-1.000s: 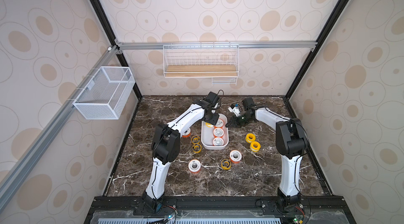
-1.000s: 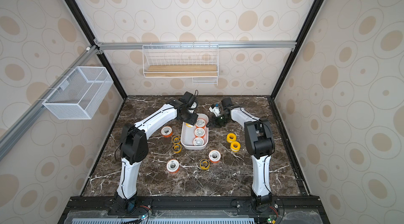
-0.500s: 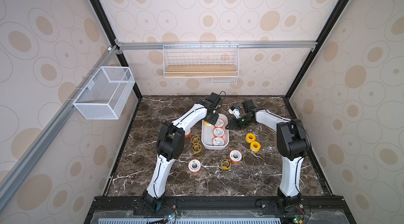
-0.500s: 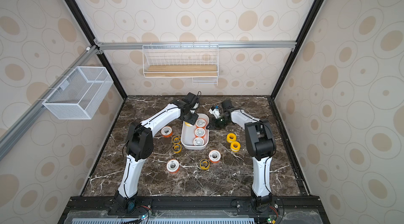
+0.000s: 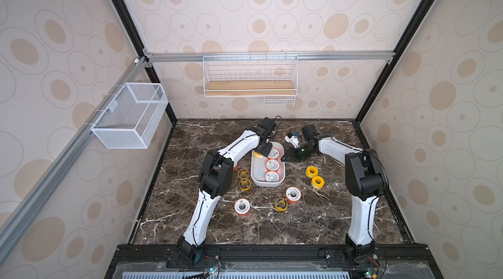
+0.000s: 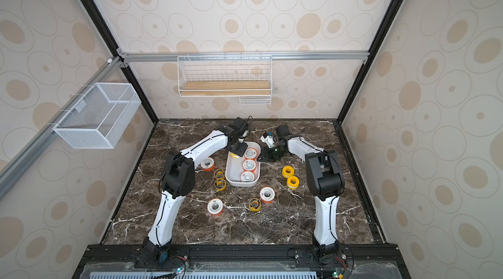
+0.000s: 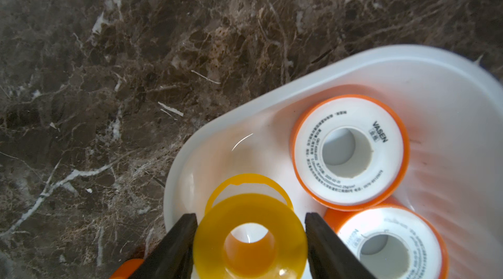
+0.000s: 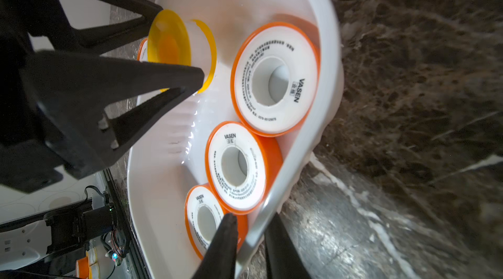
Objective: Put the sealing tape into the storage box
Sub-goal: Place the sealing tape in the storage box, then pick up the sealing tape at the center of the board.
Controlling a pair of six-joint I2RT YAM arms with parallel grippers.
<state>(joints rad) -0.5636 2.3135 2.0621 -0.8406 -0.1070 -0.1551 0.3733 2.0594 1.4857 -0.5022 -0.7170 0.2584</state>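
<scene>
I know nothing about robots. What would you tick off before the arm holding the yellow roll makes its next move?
1. Yellow spool pinched between the left fingers: ok.
2. Spool within the rim of the storage box: ok.
3. Bare box floor under the spool, beside the three orange spools: ok.
4. Right fingers closed on the box wall, one on each side, steadying it: ok.
5. Spool resting on the box floor, so that letting go would not drop it: cannot tell.
</scene>
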